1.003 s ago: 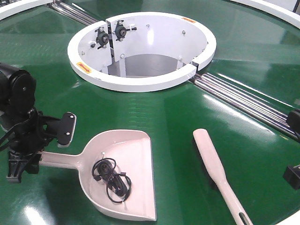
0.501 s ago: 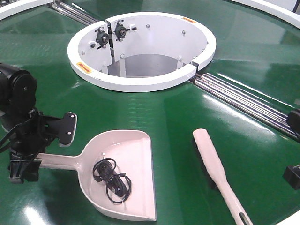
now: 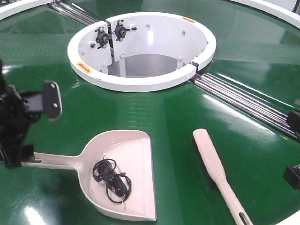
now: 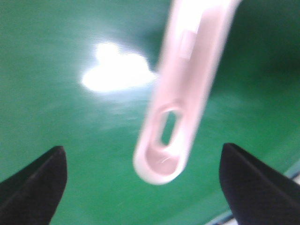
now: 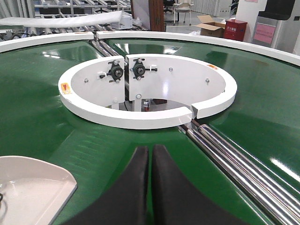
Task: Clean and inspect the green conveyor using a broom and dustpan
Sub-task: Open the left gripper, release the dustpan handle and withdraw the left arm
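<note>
Now backing off w/ left gripper [image 4: 140, 187] spread wide, jaws well apart either side of dustpan [image 3: 119, 173] handle end, not touching it; a sec ago sitting lower and closer over that handle, so looking like a release or re-aim, pan not lifted. Resting flat on green conveyor [image 3: 164, 112], long axis running left-right, handle pointing left toward the arm, mouth facing right/near edge, black cable [image 3: 111, 180] coiled inside. Lying apart to the right, broom [image 3: 218, 173], handle toward near edge. Keeping right gripper [image 5: 150, 187] pressed closed, empty, facing white hub ring [image 5: 140, 117].
</note>
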Robot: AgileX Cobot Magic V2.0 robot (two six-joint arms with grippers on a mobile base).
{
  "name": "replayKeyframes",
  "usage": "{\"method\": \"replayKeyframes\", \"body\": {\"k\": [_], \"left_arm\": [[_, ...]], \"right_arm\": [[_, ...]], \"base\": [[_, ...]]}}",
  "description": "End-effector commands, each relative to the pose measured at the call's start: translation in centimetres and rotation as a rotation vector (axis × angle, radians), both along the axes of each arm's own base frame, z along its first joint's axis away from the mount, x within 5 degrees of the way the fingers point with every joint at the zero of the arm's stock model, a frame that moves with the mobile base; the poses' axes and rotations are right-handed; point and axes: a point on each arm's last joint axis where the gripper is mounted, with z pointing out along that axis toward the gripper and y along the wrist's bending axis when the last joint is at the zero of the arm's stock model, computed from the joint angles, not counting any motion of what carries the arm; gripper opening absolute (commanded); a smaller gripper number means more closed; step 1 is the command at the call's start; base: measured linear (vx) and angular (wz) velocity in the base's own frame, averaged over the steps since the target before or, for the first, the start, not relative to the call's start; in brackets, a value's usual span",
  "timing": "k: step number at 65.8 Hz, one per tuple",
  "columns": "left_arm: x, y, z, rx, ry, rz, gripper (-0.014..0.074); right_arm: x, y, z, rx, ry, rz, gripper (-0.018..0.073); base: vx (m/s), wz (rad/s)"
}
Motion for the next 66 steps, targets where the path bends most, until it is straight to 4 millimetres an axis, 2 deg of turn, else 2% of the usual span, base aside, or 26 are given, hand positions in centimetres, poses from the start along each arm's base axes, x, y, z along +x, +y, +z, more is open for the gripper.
{"method": "replayKeyframes", "body": {"k": [1,10,18,24,30,33,36,42,51,60,66], "left_arm": [[-1.1,0.5,4.4,-0.059,-0.248,0.085,0.0584],[-2.1,1.3,7.8,-0.12,-0.499,0.196,0.0545],[-3.3,1.7,10.5,-0.262,-0.687,0.315,0.0454],[-4.5,2.0,12.3,-0.398,-0.782,0.419,0.0316],[-6.0,2.2,13.7,-0.53,-0.847,0.5,0.013],[-6.7,2.3,14.2,-0.592,-0.876,0.511,0.0025],[-7.6,2.3,14.4,-0.651,-0.907,0.498,-0.0026],[-9.3,2.2,13.7,-0.767,-0.945,0.479,-0.0025],[-12.3,2.5,10.7,-0.906,-0.976,0.468,-0.0025],[-14.5,2.9,6.9,-0.957,-0.956,0.485,-0.0025],[-15.4,3.1,5.4,-0.949,-0.944,0.489,-0.0025]], "right_arm": [[0.1,-0.1,1.5,0.021,-0.097,-0.008,-0.001],[0.1,-0.1,1.5,0.02,-0.094,-0.008,-0.0009],[0.1,0.0,1.3,0.015,-0.069,-0.005,-0.0006],[0.0,0.0,1.2,0.027,-0.052,-0.006,-0.0005],[0.0,-0.1,1.2,0.063,-0.056,-0.011,-0.0005],[-0.1,-0.1,1.0,0.081,-0.069,-0.014,-0.0005],[-0.4,-0.2,0.6,0.103,-0.083,-0.018,-0.0005],[-0.9,-0.4,-0.6,0.128,-0.094,-0.023,-0.0005],[-1.4,-0.5,-2.6,0.112,-0.06,-0.024,-0.0005],[-1.3,-0.5,-3.0,0.109,-0.051,-0.025,-0.0005],[-1.3,-0.5,-3.0,0.109,-0.048,-0.025,-0.0005]], "base": [[0.0,0.0],[0.0,0.0],[0.0,0.0],[0.0,0.0],[0.0,0.0],[0.0,0.0],[0.0,0.0],[0.0,0.0],[0.0,0.0],[0.0,0.0],[0.0,0.0]]}}
